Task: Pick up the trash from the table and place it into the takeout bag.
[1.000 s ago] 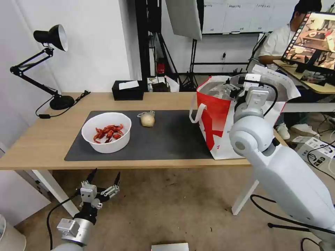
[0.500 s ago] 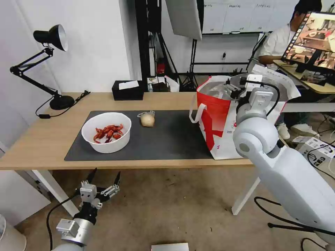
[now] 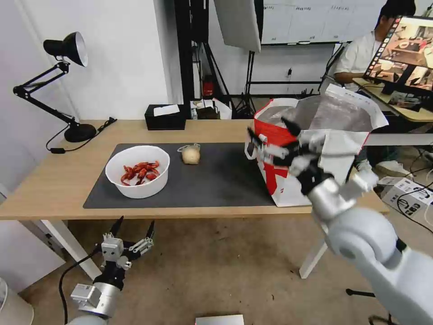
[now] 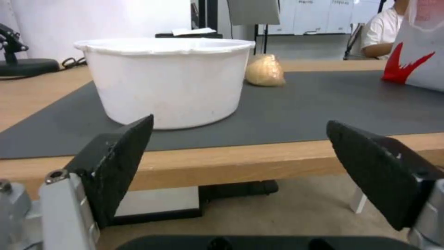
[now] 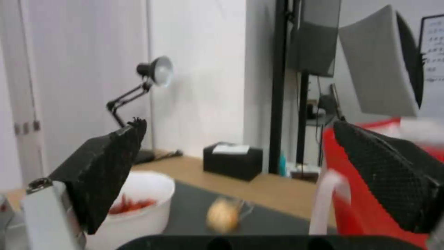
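- Right gripper (image 3: 273,137) raised in front of the takeout bag (image 3: 279,167), jaws spread wide and empty, aimed left toward the mat.
- Left gripper (image 3: 134,227) parked low, in front of the counter's near edge, jaws likewise spread with nothing between them.
- Remaining trash on the dark grey mat (image 3: 216,180): white bowl of crayfish shells (image 3: 137,171) at the left, wrapped beige ball (image 3: 191,155) near the mat's far edge, between bowl and bag, well apart from both.
- Risk, as a judgement: right arm close beside the bag's red wall and white loop handle (image 3: 251,146); a swing left could snag the handle or drag the bag left.
- Further risk: ball likely to roll if nudged off-centre; bowl could tip and spill shells.
- Around: black tissue box (image 3: 165,117) at the far edge, desk lamp (image 3: 63,81) at far left; neither blocks the path to the ball.
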`<state>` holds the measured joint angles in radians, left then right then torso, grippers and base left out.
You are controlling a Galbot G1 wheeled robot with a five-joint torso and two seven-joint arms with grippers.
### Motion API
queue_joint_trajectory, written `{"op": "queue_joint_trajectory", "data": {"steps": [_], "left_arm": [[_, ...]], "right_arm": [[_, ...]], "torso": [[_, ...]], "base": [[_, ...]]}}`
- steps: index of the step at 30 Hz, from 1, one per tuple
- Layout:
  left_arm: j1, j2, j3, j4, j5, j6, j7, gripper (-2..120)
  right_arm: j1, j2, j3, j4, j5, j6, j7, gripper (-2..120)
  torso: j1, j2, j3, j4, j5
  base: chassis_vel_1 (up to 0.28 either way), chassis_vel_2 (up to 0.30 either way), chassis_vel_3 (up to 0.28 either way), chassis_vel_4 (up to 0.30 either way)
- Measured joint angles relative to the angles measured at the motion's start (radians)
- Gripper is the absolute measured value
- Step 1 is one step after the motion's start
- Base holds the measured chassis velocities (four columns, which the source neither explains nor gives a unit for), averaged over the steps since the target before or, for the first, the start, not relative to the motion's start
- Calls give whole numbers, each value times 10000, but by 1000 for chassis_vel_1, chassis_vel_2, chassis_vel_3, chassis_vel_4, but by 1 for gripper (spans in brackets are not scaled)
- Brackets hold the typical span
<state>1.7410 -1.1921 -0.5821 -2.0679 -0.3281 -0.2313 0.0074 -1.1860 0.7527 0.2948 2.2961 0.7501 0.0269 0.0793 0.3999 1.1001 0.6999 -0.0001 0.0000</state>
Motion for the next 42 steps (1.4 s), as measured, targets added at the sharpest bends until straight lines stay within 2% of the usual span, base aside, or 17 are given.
{"op": "queue_joint_trajectory", "data": {"steps": [1, 4, 5, 8, 9, 12, 13, 16, 23, 42], "left_arm": [[0, 0, 0, 0, 0, 0, 0, 100], [179, -99, -36, -4, 150, -174, 32, 100], [179, -99, -36, -4, 150, -174, 32, 100], [309, -117, -99, -8, 253, -279, 108, 100], [309, -117, -99, -8, 253, -279, 108, 100], [391, -131, -141, 56, 360, -339, 151, 100], [391, -131, -141, 56, 360, -339, 151, 100], [522, -212, -196, 108, 601, -363, 153, 100], [733, -341, -260, 163, 763, -463, 152, 100], [779, -412, -280, 57, 732, -596, 160, 100]], "right_arm": [[0, 0, 0, 0, 0, 0, 0, 100], [-2331, 587, 1023, -155, -1354, 1414, -858, 100], [-2331, 587, 1023, -155, -1354, 1414, -858, 100], [-4049, 1550, 1464, -674, -3019, 2666, -1063, 100], [-4049, 1550, 1464, -674, -3019, 2666, -1063, 100], [-5109, 2599, 1352, -1289, -4017, 3766, -939, 100], [-5109, 2599, 1352, -1289, -4017, 3766, -939, 100], [-5485, 3385, 917, -1926, -4704, 4476, -329, 100], [-5691, 3722, 466, -2463, -4884, 4629, -2, 100], [-5559, 3660, 120, -2533, -4791, 4104, 83, 100]], "torso": [[0, 0, 0, 0, 0], [0, 0, 0, 1, -1], [0, 0, 0, 1, -1], [0, 0, 0, 0, -1], [0, 0, 0, 0, -1], [-1, 0, 0, -3, 0], [-1, 0, 0, -3, 0], [-1, 0, 0, 1, -1], [0, -1, 1, 1, 0], [1, 0, 1, 1, 0]], "base": [[0, 0, 0, 0], [0, 0, 0, 0], [0, 0, 0, 0], [0, 0, 0, 0], [0, 0, 0, 0], [0, 0, 0, 0], [0, 0, 0, 0], [0, 0, 0, 0], [0, 0, 0, 0], [0, 0, 0, 0]]}}
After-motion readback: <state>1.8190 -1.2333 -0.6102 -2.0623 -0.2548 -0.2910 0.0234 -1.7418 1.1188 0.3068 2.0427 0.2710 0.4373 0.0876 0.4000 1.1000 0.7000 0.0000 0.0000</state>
